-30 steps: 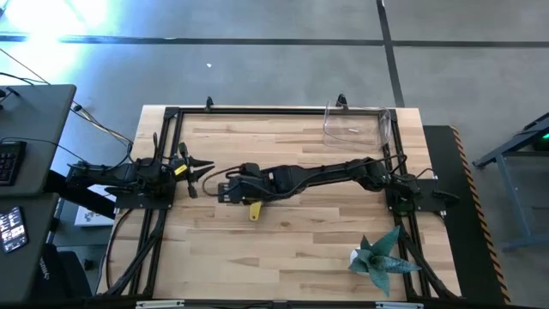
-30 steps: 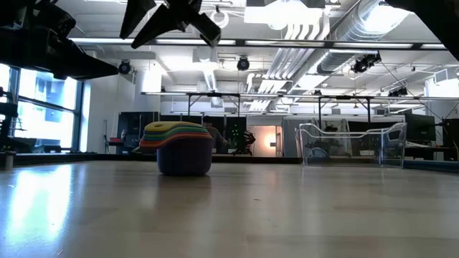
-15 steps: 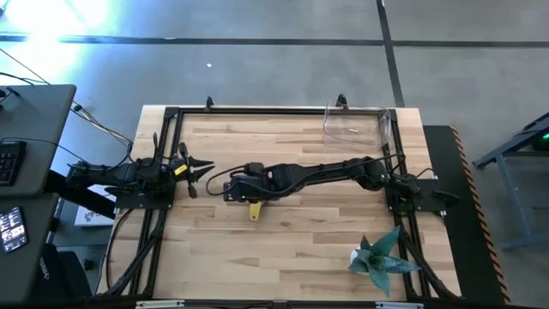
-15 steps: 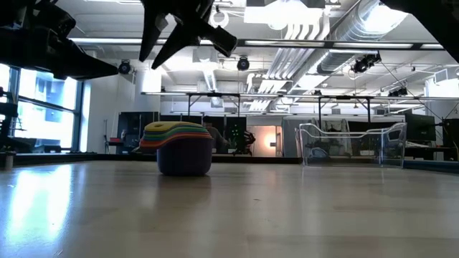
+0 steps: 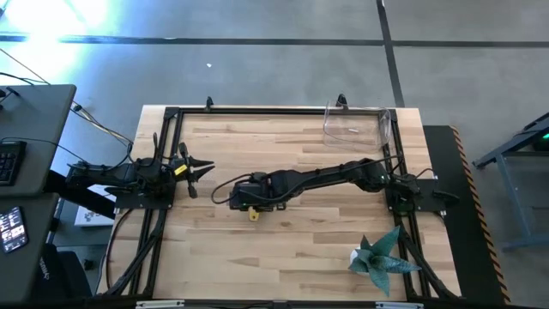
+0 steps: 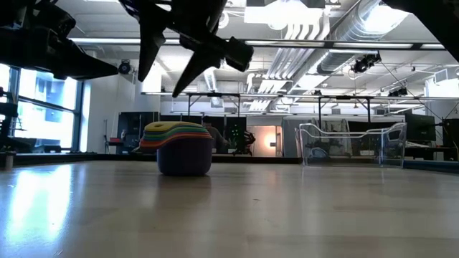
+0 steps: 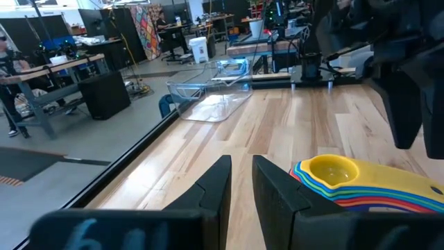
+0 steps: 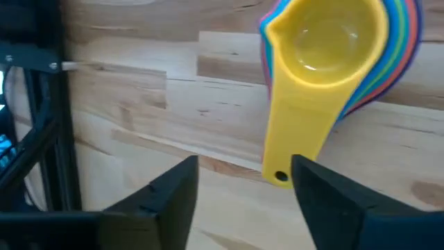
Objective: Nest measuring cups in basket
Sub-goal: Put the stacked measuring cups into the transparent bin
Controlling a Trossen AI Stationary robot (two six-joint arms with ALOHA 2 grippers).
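The setting was an industrial lab: exposed ceiling ducts (image 6: 315, 29), workbenches (image 7: 62, 69), and a concrete floor (image 5: 257, 69).

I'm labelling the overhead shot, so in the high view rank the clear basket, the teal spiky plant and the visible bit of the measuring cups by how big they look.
1. basket and plant: look about alike, so not ranked apart.
2. measuring cups: smallest, only a yellow handle tip shows under the right gripper.

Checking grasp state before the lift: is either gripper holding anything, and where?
Nothing is held. The right gripper hangs open above the yellow cup's handle, not touching it. The left gripper waits empty at the table's left edge.
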